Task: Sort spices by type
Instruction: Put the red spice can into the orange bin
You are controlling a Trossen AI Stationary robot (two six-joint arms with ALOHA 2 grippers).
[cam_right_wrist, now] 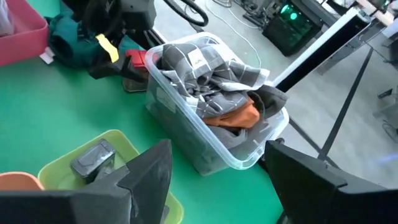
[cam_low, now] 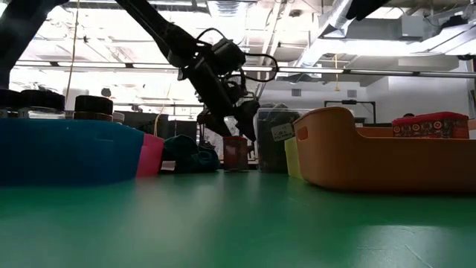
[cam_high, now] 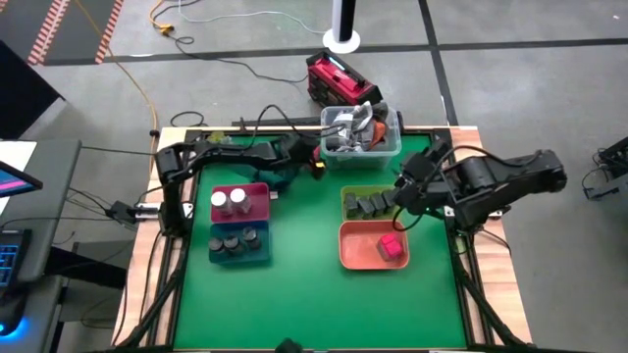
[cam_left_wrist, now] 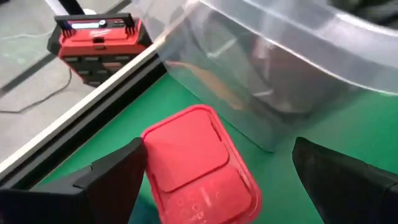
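Left jaws: spread wide, with a red container (cam_left_wrist: 202,165) lying between them but not pinched; the left gripper (cam_high: 312,160) sits low at the far side of the table, just left of the clear tub (cam_high: 385,155).
Right jaws: spread apart with nothing between them; the right gripper (cam_high: 403,186) hangs over the yellow-green tray (cam_high: 349,199), near the tub's right near corner.
Red container: flat-lidded, standing on the green mat (cam_high: 304,294) close against the tub's wall.
Clear tub: at the far middle of the table, filled with grey checked cloth and an orange piece (cam_right_wrist: 231,116).
Dark grey blocks: a row (cam_high: 370,205) lies in the yellow-green tray, right of centre; one block (cam_right_wrist: 93,158) shows in the right wrist view.
Pink cube: a single cube (cam_high: 391,247) rests in the orange tray (cam_high: 351,253), just nearer than the yellow-green one.
White-topped jars: two (cam_high: 229,201) stand in the pink tray (cam_high: 257,190), left of centre.
Dark grey jars: a group (cam_high: 236,242) stands in the blue tray (cam_high: 220,257), just nearer than the pink tray.
Beyond the table: a red toolbox (cam_high: 337,78) on the floor, just behind the tub.
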